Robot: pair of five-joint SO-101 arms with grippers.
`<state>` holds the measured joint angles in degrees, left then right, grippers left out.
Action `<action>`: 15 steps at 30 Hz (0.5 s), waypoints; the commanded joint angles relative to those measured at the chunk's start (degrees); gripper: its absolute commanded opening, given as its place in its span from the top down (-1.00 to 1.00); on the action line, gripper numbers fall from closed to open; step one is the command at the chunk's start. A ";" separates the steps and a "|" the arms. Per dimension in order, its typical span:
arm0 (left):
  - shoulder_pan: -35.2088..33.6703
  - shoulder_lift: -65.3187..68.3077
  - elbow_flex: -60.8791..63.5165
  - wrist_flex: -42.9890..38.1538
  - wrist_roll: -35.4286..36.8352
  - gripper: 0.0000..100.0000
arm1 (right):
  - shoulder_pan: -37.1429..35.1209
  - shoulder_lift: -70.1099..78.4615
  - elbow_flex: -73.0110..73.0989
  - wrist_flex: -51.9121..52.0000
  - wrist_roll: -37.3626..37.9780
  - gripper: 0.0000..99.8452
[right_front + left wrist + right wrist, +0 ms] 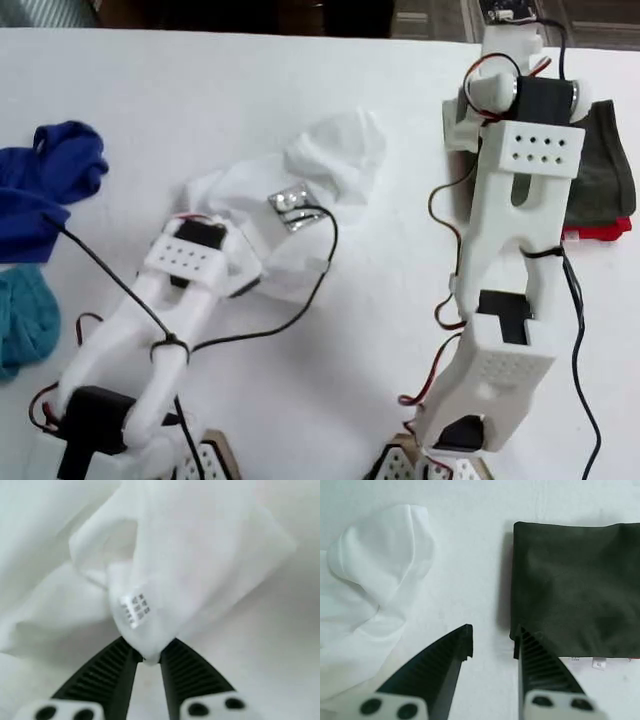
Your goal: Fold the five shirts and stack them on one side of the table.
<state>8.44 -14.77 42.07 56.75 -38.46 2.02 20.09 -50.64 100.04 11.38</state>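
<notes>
Left hand: the left hand (150,652) is clamped together on a pinched fold of the white shirt (190,555), just beside its small sewn label (135,607).
Doing it well: the pinch looks thin, so lift slowly and pull outward to spread the cloth. A jerk would likely slip it free. The label suggests a collar or side seam, a fair edge to square the fold against, though I cannot tell which.
White shirt: thin, soft and limp, it lies crumpled in loose rounded folds near the middle of the counter (200,90). It will sag and bunch rather than hold a crease.
Right hand: the right hand (493,635) has its jaws apart and holds nothing. It hangs over bare counter between the white shirt and the dark shirt (575,585), one finger close to that shirt's edge.
Stack: the dark shirt is a flat matte rectangle, folded on top of a red shirt (600,232) at the right side.
Waiting: a blue shirt (45,185) and a teal shirt (25,320) lie rumpled at the left edge.
</notes>
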 commanded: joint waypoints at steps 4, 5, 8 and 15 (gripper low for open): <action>-0.09 -2.99 -13.05 14.59 0.00 0.95 | 0.31 -3.47 0.18 1.10 -0.09 0.71; -0.18 -2.99 -15.52 18.02 -0.26 0.95 | 0.31 -3.47 0.62 1.01 -0.09 0.71; -0.70 -2.99 -21.67 28.92 -5.19 0.95 | 0.31 -3.47 0.97 0.92 -0.09 0.71; -11.08 -2.99 -33.45 45.10 -14.51 0.95 | -0.31 -3.38 1.14 -1.10 -6.33 0.70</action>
<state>2.29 -14.77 15.08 96.40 -50.59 2.02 20.09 -49.32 99.96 8.92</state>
